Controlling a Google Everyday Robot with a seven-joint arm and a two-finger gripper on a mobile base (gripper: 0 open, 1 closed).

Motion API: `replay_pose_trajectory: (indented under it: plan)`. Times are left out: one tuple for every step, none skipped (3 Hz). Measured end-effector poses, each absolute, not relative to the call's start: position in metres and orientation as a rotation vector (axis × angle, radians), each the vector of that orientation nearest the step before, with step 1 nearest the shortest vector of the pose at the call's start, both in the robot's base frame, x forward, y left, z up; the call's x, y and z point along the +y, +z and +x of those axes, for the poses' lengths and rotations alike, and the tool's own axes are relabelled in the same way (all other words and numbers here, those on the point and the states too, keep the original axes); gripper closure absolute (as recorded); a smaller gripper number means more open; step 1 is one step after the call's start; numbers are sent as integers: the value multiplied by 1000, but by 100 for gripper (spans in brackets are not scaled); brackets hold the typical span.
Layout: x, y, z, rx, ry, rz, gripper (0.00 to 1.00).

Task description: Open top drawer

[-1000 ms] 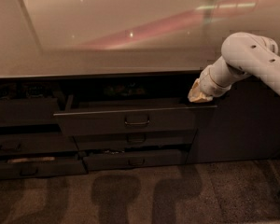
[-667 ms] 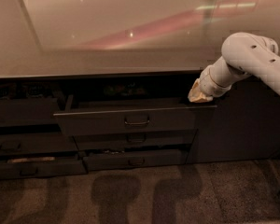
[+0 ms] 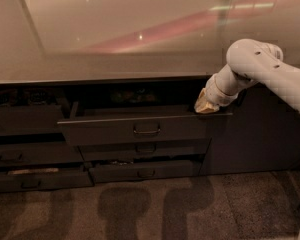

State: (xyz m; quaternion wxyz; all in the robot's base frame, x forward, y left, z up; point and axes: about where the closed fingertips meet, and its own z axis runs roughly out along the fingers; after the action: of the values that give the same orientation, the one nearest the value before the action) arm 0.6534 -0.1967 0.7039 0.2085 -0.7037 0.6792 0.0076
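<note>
The top drawer [image 3: 110, 130] is the wide dark one under the counter's front edge, and it stands pulled out. Its small loop handle [image 3: 146, 130] sits at the centre of the long flat front. Behind the front the drawer's inside is dark, with some dim items at the back. My gripper [image 3: 206, 106] comes in from the right on a white arm [image 3: 270, 71] and rests at the right end of the drawer's top edge, well to the right of the handle.
A wide pale countertop [image 3: 115, 39] runs above the drawers. Narrower dark drawers [image 3: 145, 170] lie below and more drawers [image 3: 25, 154] to the left, some slightly open. A tall plain dark cabinet door [image 3: 255, 129] stands at the right. Carpeted floor [image 3: 150, 209] spreads in front.
</note>
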Motion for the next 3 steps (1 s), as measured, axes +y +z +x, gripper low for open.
replay_pose_trajectory:
  plan:
    - [-197,697,657,1878,-47,-1987,100]
    - [-197,697,657,1878,-48,-1987,100]
    - [-194,698,657,1878,-135,-2005,100]
